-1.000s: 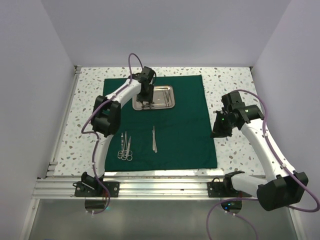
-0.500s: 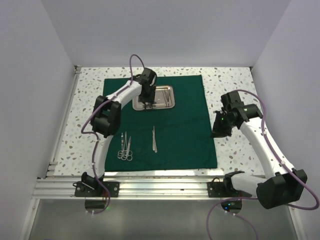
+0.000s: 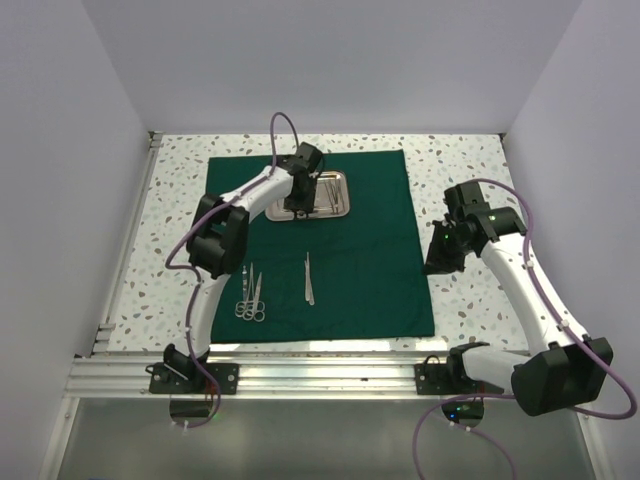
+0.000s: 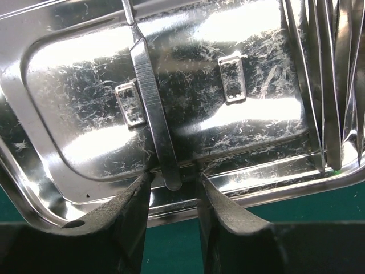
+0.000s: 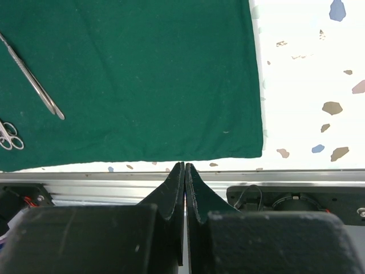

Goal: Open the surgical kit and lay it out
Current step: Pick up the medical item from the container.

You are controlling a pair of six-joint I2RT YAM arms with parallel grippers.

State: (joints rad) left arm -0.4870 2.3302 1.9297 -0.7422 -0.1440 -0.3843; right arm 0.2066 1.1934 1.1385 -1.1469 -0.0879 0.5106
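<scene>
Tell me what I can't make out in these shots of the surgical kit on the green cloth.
1. Top view: instruments in the steel tray are too small to count; the left arm covers part of it.
2. Left wrist view: the top edge cuts off the flat instrument between the jaws of the left gripper; type unclear.
3. Right wrist view: the left edge cuts a ring-handled instrument; scissors or forceps, cannot tell.

The cloth wrap is plain dark green, no pattern. The worktop is white, speckled with grey, brown and blue flecks. The steel tray is mirror-bright silver, finely scratched. The ring-handled instruments and tweezers are silver. The arms are white with black joints, the cables purple, and the left gripper and right gripper black
</scene>
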